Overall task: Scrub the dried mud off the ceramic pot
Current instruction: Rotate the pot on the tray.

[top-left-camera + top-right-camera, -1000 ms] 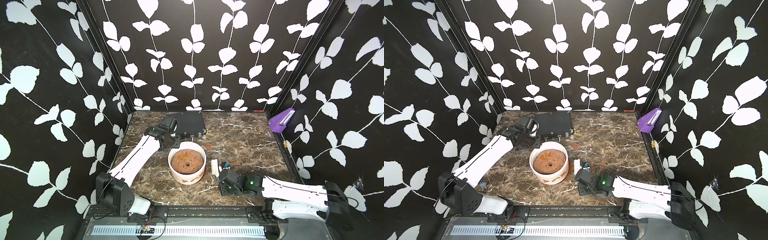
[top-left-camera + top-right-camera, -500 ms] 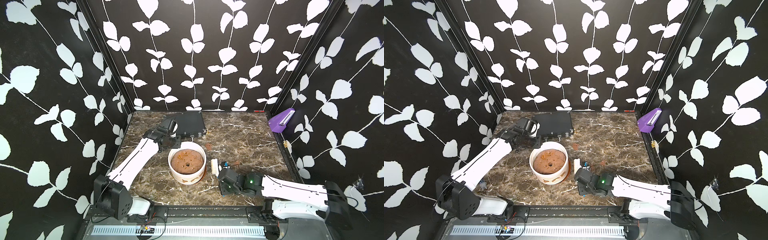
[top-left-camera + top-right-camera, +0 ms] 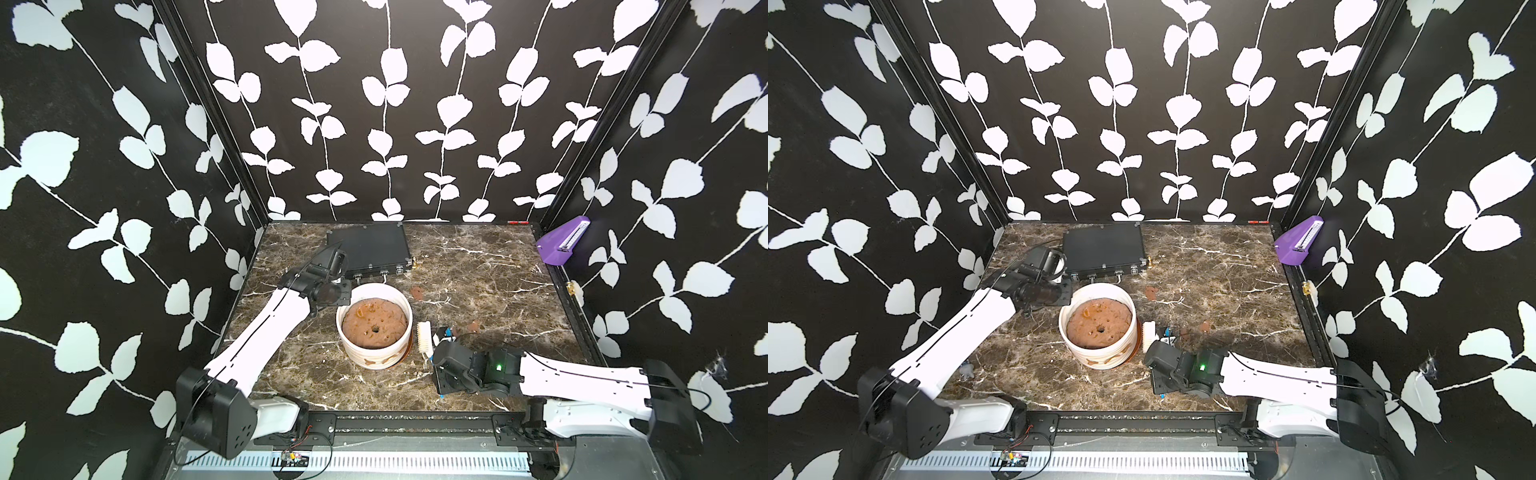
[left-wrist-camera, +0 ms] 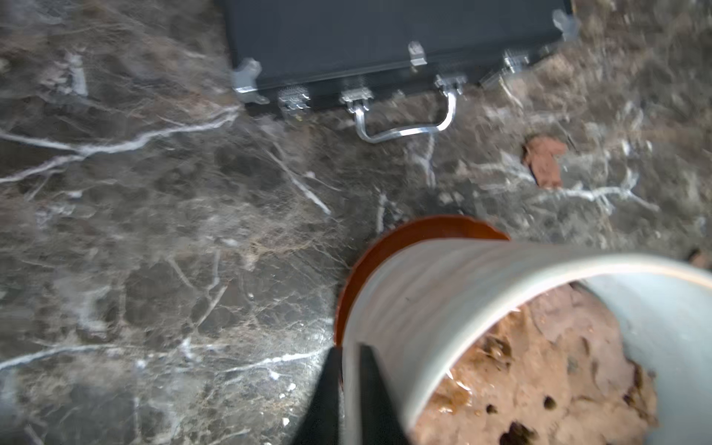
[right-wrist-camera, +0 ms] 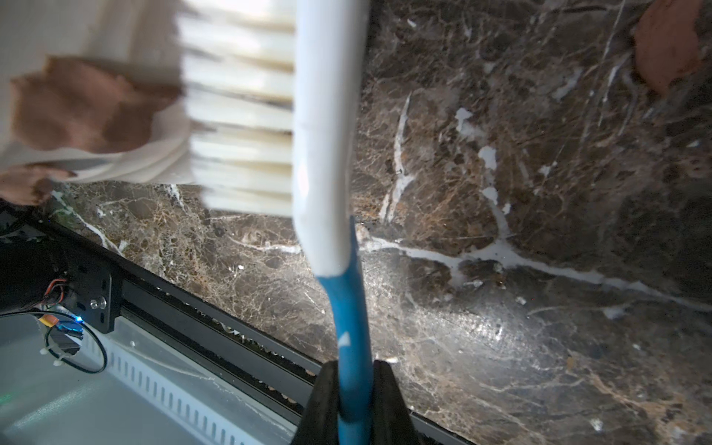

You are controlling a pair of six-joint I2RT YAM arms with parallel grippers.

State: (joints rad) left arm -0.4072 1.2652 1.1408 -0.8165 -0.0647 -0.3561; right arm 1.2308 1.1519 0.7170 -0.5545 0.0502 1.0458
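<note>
The left gripper (image 4: 346,350), slightly spread, was moved beside the ceramic pot (image 4: 424,293) of soil (image 4: 539,366); dried mud (image 5: 84,104) is met by the right gripper's (image 5: 354,366) pinched brush (image 5: 327,135).

We see our right gripper (image 5: 353,379) clamped on the blue handle of a white brush (image 5: 327,115); its bristles (image 5: 239,108) face the ceramic pot (image 5: 69,27), just beside a blotch of dried mud (image 5: 77,104); the marble tabletop (image 5: 501,192) lies beneath.
</note>
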